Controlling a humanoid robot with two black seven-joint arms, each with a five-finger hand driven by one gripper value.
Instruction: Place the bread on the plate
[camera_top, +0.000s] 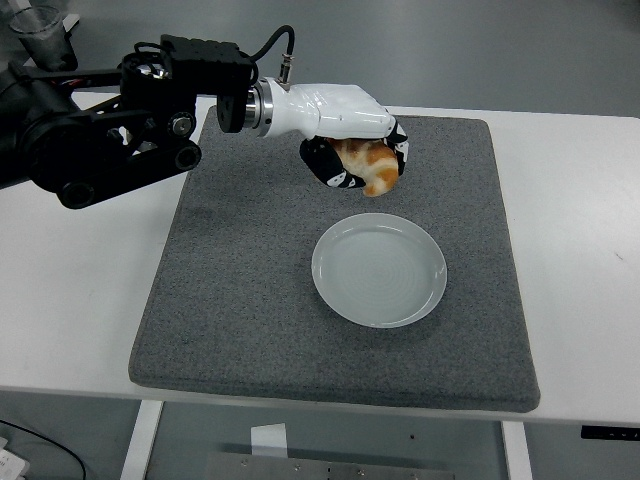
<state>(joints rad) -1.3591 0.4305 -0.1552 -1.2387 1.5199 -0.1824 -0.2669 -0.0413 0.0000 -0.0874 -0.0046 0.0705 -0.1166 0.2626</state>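
My left hand (362, 165), white-shelled with black fingers, reaches in from the left over the grey mat (240, 290). Its fingers are curled around a golden-brown piece of bread (372, 167), held in the air. A round pale plate (378, 269) lies on the mat, right of centre, with nothing on it. The hand and bread hover just beyond the plate's far rim, slightly to its left. The right arm does not show.
The black left arm (110, 140) spans the table's far left. A clear cup (40, 30) stands at the top left corner. Bare white table (580, 220) lies on both sides of the mat.
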